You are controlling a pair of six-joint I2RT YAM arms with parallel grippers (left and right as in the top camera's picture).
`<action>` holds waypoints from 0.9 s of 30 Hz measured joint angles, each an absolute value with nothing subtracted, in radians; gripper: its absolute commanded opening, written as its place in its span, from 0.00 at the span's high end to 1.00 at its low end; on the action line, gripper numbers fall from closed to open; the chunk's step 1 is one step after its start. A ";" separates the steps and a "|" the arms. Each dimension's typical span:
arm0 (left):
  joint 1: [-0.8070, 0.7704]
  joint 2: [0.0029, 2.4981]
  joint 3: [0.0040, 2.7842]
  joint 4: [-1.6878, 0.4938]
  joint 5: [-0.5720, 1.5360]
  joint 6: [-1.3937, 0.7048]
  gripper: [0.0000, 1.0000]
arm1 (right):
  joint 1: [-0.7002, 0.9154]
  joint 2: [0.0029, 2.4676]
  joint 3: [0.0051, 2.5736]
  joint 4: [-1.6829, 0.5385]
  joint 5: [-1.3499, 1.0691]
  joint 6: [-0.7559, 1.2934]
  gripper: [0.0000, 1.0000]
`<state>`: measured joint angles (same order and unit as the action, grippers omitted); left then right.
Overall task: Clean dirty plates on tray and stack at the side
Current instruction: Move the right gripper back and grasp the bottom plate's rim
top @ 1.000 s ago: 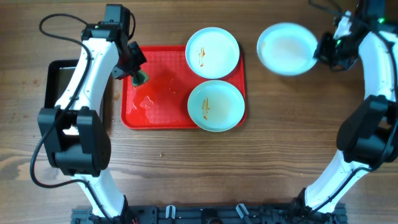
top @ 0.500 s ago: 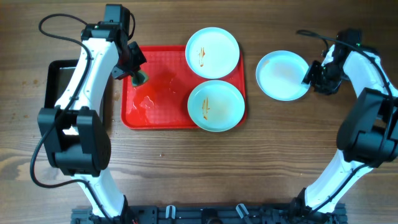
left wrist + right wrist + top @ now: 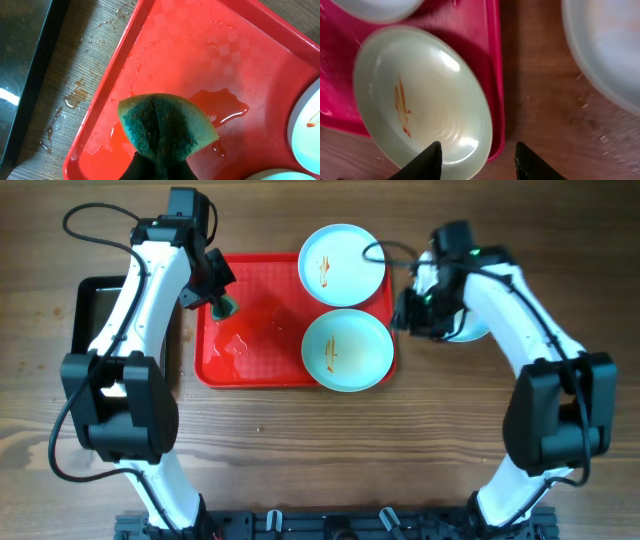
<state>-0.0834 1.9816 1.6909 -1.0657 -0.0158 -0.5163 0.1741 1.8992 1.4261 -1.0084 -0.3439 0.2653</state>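
Two plates streaked with orange-brown sauce lie on the right side of the red tray (image 3: 260, 360): a far one (image 3: 342, 263) and a near one (image 3: 347, 350). A third, clean-looking plate (image 3: 610, 45) rests on the table right of the tray, mostly hidden under my right arm in the overhead view (image 3: 472, 328). My right gripper (image 3: 479, 155) is open and empty, its fingers straddling the near plate's (image 3: 420, 100) right rim and the tray's right edge (image 3: 495, 75). My left gripper (image 3: 222, 298) is shut on a green sponge (image 3: 165, 125) above the tray's wet left part.
A black glossy pan (image 3: 100, 330) sits left of the tray and shows in the left wrist view (image 3: 20, 60). Puddles of water lie on the tray (image 3: 220, 102), and drops on the wood beside it (image 3: 75, 95).
My right gripper lowered the third plate onto the table right of the tray, let it go, and moved left to the tray's right edge. The left arm has not moved.
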 measured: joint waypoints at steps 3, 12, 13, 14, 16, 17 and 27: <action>-0.083 1.982 1.691 -1.066 -0.016 -0.516 0.96 | 0.226 1.900 1.378 -0.987 -0.337 0.293 0.58; -0.083 1.982 1.691 -1.066 -0.016 -0.516 0.96 | 0.275 1.904 1.309 -0.941 -0.236 0.355 0.73; -0.083 1.982 1.691 -1.066 -0.016 -0.516 0.96 | 0.275 1.904 1.295 -0.923 -0.229 0.355 0.73; -0.083 1.982 1.691 -1.066 -0.016 -0.516 0.96 | 0.275 1.904 1.281 -0.907 -0.227 0.355 0.73; -0.083 1.982 1.691 -1.066 -0.016 -0.516 0.96 | 0.275 1.906 1.254 -0.896 -0.223 0.354 0.77; -0.083 1.982 1.691 -1.066 -0.016 -0.516 0.96 | 0.275 1.908 1.247 -0.896 -0.223 0.353 0.79; -0.083 1.982 1.691 -1.066 -0.016 -0.516 0.96 | 0.275 1.909 1.243 -0.882 -0.219 0.327 0.96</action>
